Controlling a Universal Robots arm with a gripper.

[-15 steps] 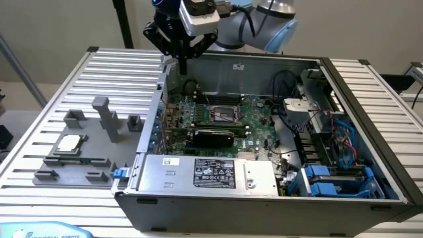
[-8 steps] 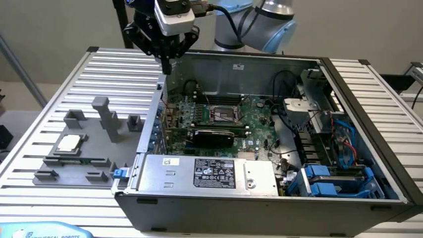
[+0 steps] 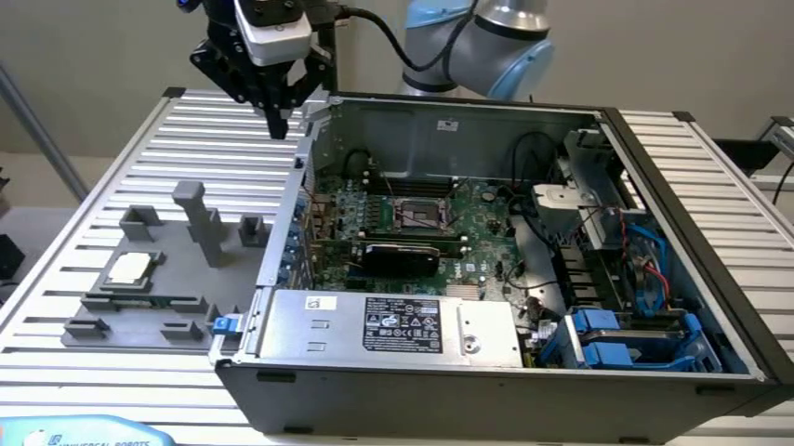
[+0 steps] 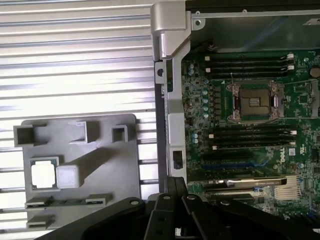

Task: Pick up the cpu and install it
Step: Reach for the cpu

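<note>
Silvery-white flat square cpu (image 3: 130, 268) sits in the grey plastic fixture plate (image 3: 181, 284), well below the fingers and apart from them. Black gripper (image 3: 275, 125) hangs high, fingers pinched together, empty. A good pickup likely needs jaws spread, squared to the chip edges, kept level.

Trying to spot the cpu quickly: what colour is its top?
The cpu top is silvery-white with a thin tan rim; clearest in the exterior view.
</note>
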